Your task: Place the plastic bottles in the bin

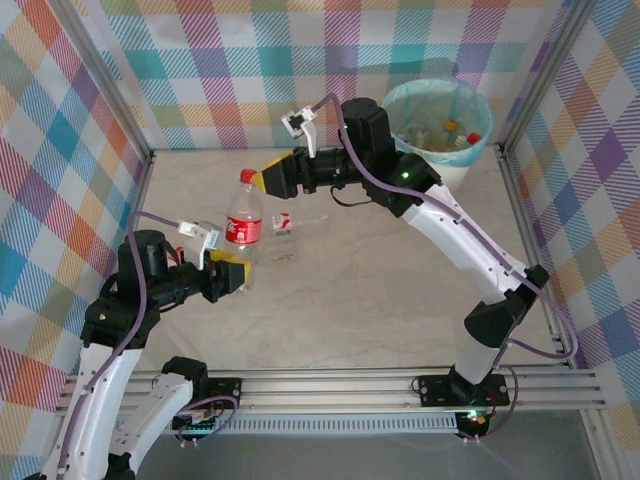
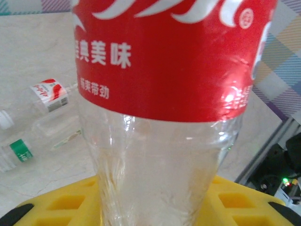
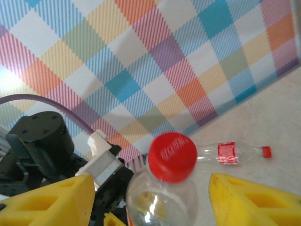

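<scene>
A large clear plastic bottle [image 1: 244,228] with a red label and red cap [image 3: 172,156] stands upright. My left gripper [image 1: 236,272] is shut on its lower body; the yellow fingers [image 2: 244,203] press it from both sides in the left wrist view [image 2: 157,205]. My right gripper [image 1: 260,181] is open at cap height, its yellow fingers [image 3: 256,202] apart on either side of the bottle's shoulder [image 3: 150,190] without touching. The bin [image 1: 402,108], white with a blue bag, stands at the far right with bottles [image 1: 455,137] inside.
Small bottles lie on the table beyond the held one: a red-labelled one [image 1: 283,224] [image 2: 50,93] and a green-labelled one [image 2: 17,150]. Another red-labelled bottle [image 3: 230,153] lies near the plaid wall. Metal frame rails border the table.
</scene>
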### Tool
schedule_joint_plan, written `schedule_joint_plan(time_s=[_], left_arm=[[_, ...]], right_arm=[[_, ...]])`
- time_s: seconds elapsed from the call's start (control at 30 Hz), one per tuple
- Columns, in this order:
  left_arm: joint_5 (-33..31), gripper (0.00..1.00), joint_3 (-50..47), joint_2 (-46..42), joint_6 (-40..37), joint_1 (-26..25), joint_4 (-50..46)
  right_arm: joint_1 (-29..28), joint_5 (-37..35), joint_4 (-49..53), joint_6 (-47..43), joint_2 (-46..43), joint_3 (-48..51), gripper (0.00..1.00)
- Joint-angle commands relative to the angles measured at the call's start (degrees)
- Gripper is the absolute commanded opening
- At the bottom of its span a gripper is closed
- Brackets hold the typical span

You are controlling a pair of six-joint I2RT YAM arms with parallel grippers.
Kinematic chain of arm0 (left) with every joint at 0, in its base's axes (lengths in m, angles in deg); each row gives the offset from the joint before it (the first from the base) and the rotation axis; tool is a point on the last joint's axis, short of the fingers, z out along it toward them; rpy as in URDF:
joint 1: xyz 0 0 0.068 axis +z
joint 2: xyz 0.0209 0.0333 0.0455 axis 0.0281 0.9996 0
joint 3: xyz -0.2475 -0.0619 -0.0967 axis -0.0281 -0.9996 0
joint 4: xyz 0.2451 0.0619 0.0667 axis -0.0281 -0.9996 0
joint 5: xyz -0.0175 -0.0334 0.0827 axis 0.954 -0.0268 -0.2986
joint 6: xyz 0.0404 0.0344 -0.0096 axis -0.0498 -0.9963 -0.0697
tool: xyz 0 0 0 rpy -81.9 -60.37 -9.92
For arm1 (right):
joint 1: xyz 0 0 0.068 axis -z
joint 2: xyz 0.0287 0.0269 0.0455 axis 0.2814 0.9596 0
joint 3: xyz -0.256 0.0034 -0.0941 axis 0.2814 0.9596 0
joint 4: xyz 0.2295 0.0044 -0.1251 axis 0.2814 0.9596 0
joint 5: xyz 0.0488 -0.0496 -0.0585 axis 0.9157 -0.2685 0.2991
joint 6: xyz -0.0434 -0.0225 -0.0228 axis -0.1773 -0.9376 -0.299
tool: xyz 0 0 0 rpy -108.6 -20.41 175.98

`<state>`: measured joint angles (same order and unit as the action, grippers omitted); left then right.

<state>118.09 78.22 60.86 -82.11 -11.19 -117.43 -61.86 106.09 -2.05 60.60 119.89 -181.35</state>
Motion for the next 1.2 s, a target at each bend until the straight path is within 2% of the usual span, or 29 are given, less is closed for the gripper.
schedule_joint_plan(time_s=[0.0, 0.17, 0.27, 0.4, 0.57, 0.7, 0.73, 0.8, 0.87, 0.93, 1.03, 1.17], left_arm=[[5.04, 0.43, 0.61, 0.26, -2.20, -0.72, 0.53], [6.49, 0.43, 0.63, 0.26, -3.56, -0.74, 0.67], [6.49, 0.43, 0.50, 0.43, -3.91, -0.74, 0.43], [5.98, 0.43, 0.63, 0.79, -3.97, -0.74, 0.13], [4.04, 0.46, -0.62, 0.61, -0.81, -0.75, 3.17], [2.13, 0.50, -3.04, 1.32, 1.57, -0.74, 6.04], [0.95, 0.50, -1.98, 1.66, 1.29, -0.74, 4.33], [-1.74, 0.51, -4.25, 1.20, 5.60, -0.74, 8.14], [0.81, 0.54, -5.44, 1.59, 2.86, -0.74, 10.06], [-2.70, 0.57, -2.71, 3.29, -1.66, -0.74, 7.06], [-5.86, 0.63, 0.92, 5.38, -2.29, -1.09, 5.69], [-5.73, 0.66, -0.71, 5.00, -0.31, -1.09, 9.19]], right_arm=[[-1.11, 3.09, 2.25, -0.27, 1.86, -3.65, 0.65], [-1.85, 1.93, 4.59, -1.44, 3.40, -5.71, 0.64], [-2.03, 2.05, 4.59, -1.53, 3.74, -6.12, 0.58], [-2.19, 2.71, 4.63, -1.60, 4.07, -6.43, 0.44], [-2.14, 3.37, 5.69, -2.52, 3.61, -4.03, 0.18], [-2.19, 0.89, 9.27, -6.04, 2.47, -3.59, 0.07], [-2.12, 1.44, 9.53, -7.64, 1.67, -3.34, 0.05], [-2.12, -0.13, 7.15, -7.59, -0.95, 0.47, 0.04], [-2.12, 0.16, 0.21, -9.53, -4.78, 7.31, 0.03], [-2.12, -1.13, -3.02, -13.45, -7.44, 10.35, 0.00], [-1.94, -4.65, 3.51, -17.20, -5.93, 4.44, 0.00], [-1.94, -1.75, 6.53, -16.29, -3.62, 0.83, 0.00]])
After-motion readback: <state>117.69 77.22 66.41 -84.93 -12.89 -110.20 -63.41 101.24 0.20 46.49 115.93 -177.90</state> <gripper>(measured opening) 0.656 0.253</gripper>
